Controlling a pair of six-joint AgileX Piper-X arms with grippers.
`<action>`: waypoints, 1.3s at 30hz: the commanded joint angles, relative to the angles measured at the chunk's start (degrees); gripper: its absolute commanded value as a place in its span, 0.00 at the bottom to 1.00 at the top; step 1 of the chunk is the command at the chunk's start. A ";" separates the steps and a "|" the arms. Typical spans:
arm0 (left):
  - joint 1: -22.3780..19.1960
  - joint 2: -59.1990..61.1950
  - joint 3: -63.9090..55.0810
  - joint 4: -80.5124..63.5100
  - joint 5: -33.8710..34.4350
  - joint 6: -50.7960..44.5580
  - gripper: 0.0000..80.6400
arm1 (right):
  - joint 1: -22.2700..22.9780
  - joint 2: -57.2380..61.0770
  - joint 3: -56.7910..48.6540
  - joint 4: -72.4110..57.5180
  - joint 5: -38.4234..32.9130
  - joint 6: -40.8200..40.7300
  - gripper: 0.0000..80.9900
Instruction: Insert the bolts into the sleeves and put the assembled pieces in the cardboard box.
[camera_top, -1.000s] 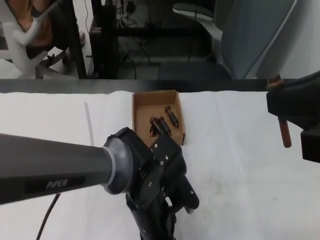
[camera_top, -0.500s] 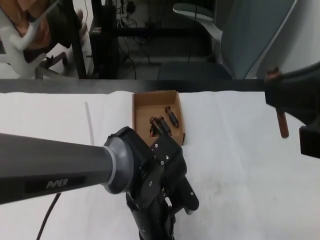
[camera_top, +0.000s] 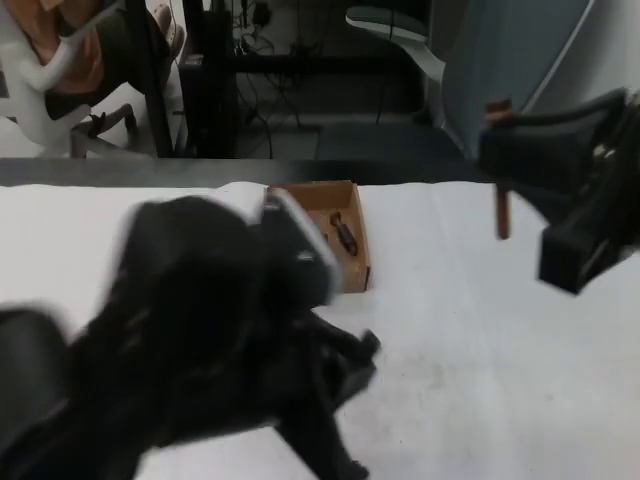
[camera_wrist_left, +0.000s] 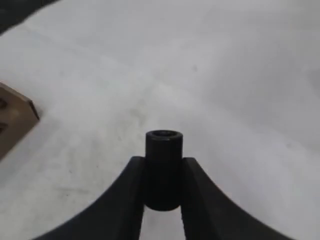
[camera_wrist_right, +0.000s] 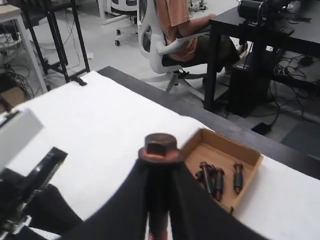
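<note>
Where the left gripper (camera_wrist_left: 163, 167) clenches, a black sleeve (camera_wrist_left: 163, 147) sits between its fingers, open end pointing outward over the white cloth (camera_wrist_left: 225, 75). Right gripper (camera_wrist_right: 160, 174): grasping a bolt (camera_wrist_right: 160, 146) by the shank, head beyond the fingertips. Beyond those jaws, well apart: box (camera_wrist_right: 216, 142) on the cloth, containing four assembled pieces (camera_wrist_right: 217, 179).

Black throughout, the left claw (camera_wrist_left: 163, 162) and right claw (camera_wrist_right: 160, 175) each carry two smooth, curved fingers (camera_wrist_left: 125, 200) tapering to narrow tips.
</note>
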 joint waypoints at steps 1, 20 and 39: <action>0.04 -8.46 5.45 -7.51 -2.64 -5.34 0.02 | 0.77 0.46 4.15 -11.51 -0.62 2.22 0.01; -0.07 -23.44 20.59 -26.04 -14.94 -16.25 0.02 | 12.98 26.18 3.17 -50.28 0.25 7.04 0.01; 0.04 -23.44 20.59 -25.43 -14.94 -12.98 0.02 | 17.67 26.89 0.78 -42.09 -1.49 8.16 0.01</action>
